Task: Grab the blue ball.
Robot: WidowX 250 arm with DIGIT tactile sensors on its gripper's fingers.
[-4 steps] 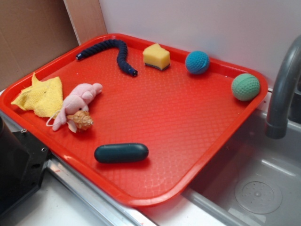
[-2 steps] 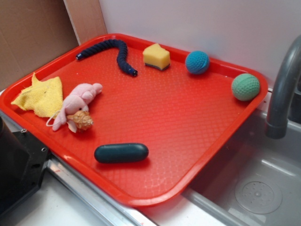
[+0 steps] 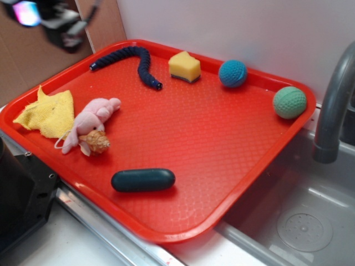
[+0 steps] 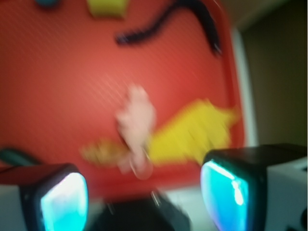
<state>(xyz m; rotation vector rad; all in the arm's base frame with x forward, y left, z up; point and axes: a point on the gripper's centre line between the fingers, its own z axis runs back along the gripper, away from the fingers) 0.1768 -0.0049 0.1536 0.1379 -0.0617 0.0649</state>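
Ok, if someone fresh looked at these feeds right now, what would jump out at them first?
Probably the bright red tray filling the exterior view, with toys scattered on it. The blue ball sits by the far rim between the yellow sponge and the green ball. The gripper is a blur at the exterior view's top left corner, far from the ball; in the wrist view its fingers stand wide apart with nothing between them.

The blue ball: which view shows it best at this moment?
The exterior view: the blue ball sits sharp and unobstructed near the far edge of the red tray, right of the yellow sponge. The wrist view is badly blurred, showing only a blue sliver at its top edge.
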